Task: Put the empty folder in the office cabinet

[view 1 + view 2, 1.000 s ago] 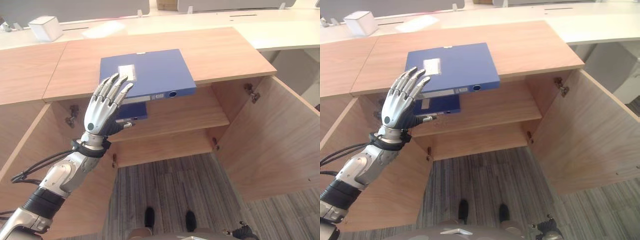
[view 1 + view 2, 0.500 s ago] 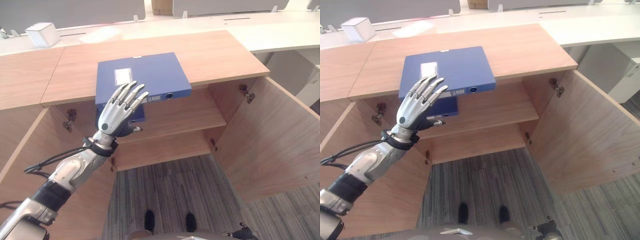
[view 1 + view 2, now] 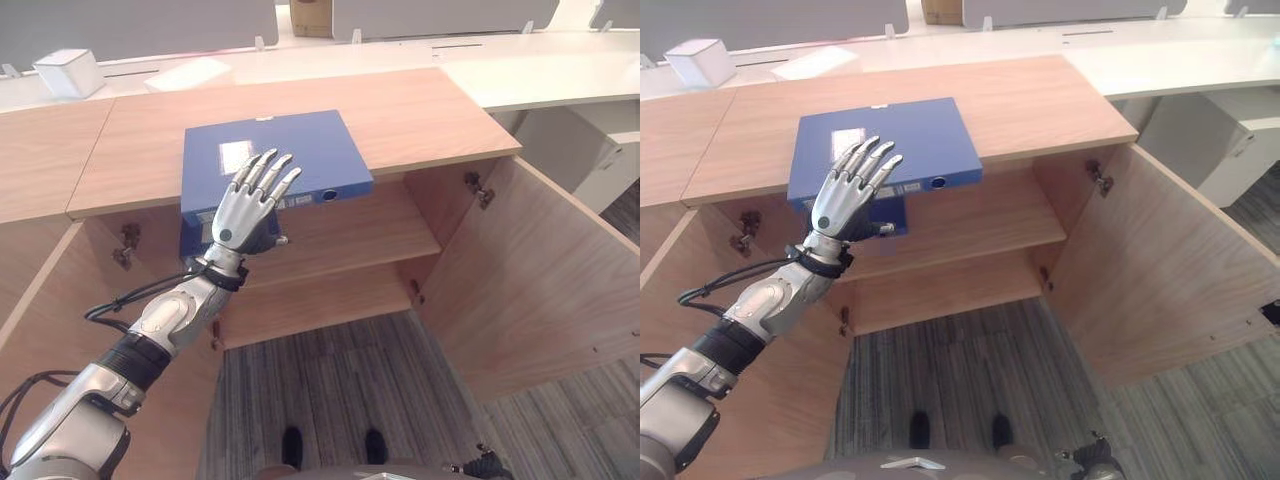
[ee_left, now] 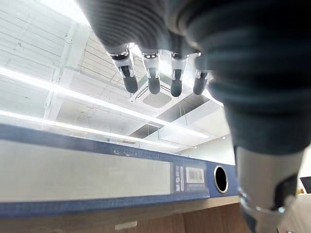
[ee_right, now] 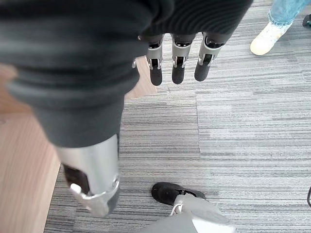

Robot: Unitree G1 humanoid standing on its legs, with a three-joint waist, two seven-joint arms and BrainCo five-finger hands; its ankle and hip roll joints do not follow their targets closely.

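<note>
Reaching my left hand (image 3: 243,213) closer to the blue folder (image 3: 300,150) (fingers spread, nothing gripped); pickup comes next.

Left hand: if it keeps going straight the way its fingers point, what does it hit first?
Most likely nothing close by: the open left hand points slightly upward, over the blue folder on the cabinet top. Depth is unclear; the fingertips should pass above it.

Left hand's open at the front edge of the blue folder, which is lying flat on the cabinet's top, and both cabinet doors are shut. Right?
Not quite: the cabinet doors are swung open, not shut, as the left eye view shows, with the shelf inside exposed. The rest holds: the left hand is open with straight fingers at the front edge of the blue folder, which lies flat on the cabinet's top.
</note>
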